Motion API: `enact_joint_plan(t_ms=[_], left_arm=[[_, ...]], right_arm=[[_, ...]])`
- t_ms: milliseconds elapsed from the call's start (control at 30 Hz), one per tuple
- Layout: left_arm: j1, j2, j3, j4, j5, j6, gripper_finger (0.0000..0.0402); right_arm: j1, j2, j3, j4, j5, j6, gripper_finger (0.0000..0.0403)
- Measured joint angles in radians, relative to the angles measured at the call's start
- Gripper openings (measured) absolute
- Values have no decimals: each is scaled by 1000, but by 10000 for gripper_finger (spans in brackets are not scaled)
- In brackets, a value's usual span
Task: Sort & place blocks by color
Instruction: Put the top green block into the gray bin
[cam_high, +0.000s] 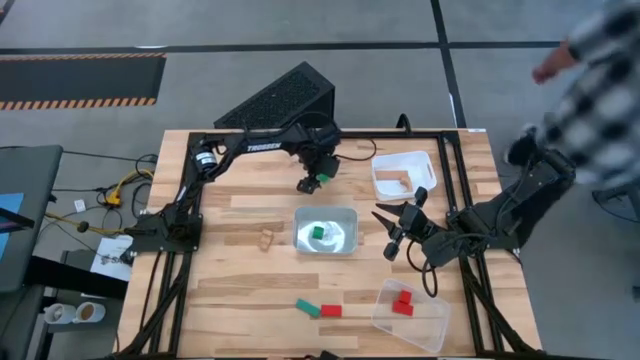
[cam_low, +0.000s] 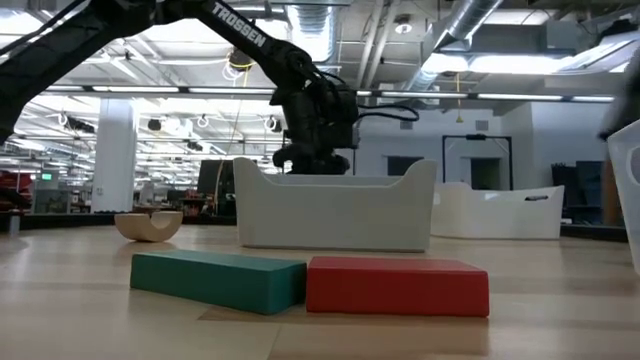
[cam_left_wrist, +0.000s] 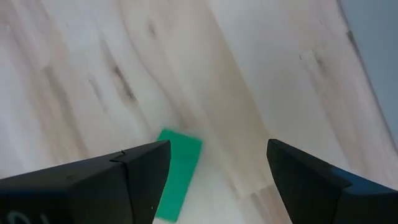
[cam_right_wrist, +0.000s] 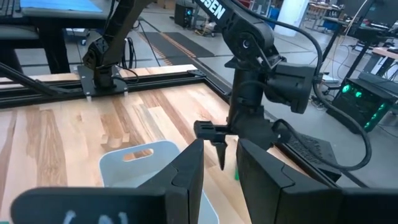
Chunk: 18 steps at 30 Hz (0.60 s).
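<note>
A green block (cam_left_wrist: 177, 175) lies flat on the bare wood at the table's far middle (cam_high: 322, 180). My left gripper (cam_left_wrist: 217, 146) hangs open just above it, pointing steeply down; the block sits under the gap, close to one finger. Whether that finger touches it, I cannot tell. Another green block (cam_high: 317, 232) rests in the silvery tray (cam_high: 345, 215) at the centre. A green block (cam_high: 307, 307) and a red block (cam_high: 330, 310) lie end to end near the front edge. My right gripper (cam_high: 388, 232) waits right of the silvery tray, raised, open, holding nothing.
A white tray (cam_high: 418, 160) with wood blocks stands at the far right. A clear tray (cam_high: 430, 322) with red blocks sits at the near right. A wood arch block (cam_high: 265, 240) lies left of the silvery tray. A person in a checked sleeve (cam_high: 600, 60) stands beyond the right edge.
</note>
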Motion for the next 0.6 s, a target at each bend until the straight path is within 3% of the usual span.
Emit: enact_joint_plan(t_ms=[400, 600], left_arm=[[27, 1, 55, -45, -31, -20, 252], [55, -14, 178, -236, 40, -50, 239]], right_arm=[[-8, 0, 0, 0, 0, -1, 118], [-8, 0, 0, -17, -3, 25, 118]])
